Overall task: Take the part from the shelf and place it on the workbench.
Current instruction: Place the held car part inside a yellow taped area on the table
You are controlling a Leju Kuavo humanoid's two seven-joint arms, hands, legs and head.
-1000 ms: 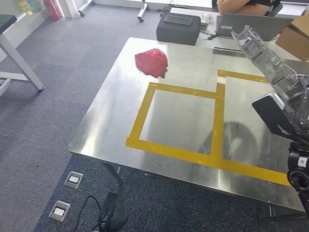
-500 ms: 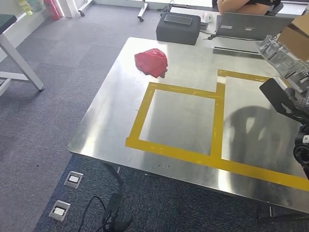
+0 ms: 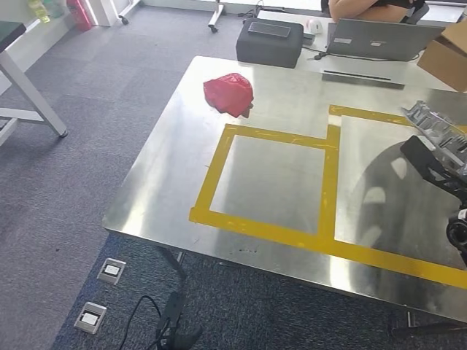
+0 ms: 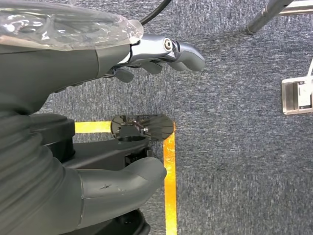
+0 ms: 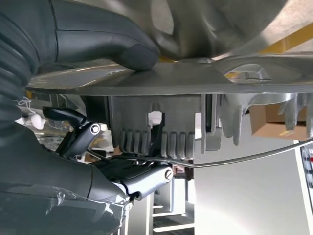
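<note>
— Why is the grey ribbed moulded plastic part (image 3: 438,127) sitting so low at the far right of the shiny steel table (image 3: 165,182)?

— My guess is that it is being brought down for placing. In the head view the part hangs just above the right-hand area marked off by yellow tape (image 3: 328,175), and a dark shadow lies on the steel right beneath it, so I judge it is close to the surface but not resting on it. Whether any edge touches, I cannot tell.

— And who has it?

— The right hand (image 5: 122,49). In the right wrist view the thick grey thumb presses on one flat face of the part (image 5: 177,115), while darker fingers (image 5: 147,178) come up against its ribbed side, so the part is clamped between them. It is held tilted up on its edge, not yet flat.

— How is that arm posed?

— It comes in from the right edge of the head view, reaching forward over the table with the hand low and the part pointing away from the robot.

— What about the other one?

— The left hand (image 4: 155,54) hangs down over grey carpet. Its fingers are stretched out well apart from the thumb (image 4: 125,183), holding nothing.

— Anything else on the table?

— A crumpled red cloth-like bundle (image 3: 228,94) lies beyond the left taped square, well apart from the part, so it should not get in the way.
</note>
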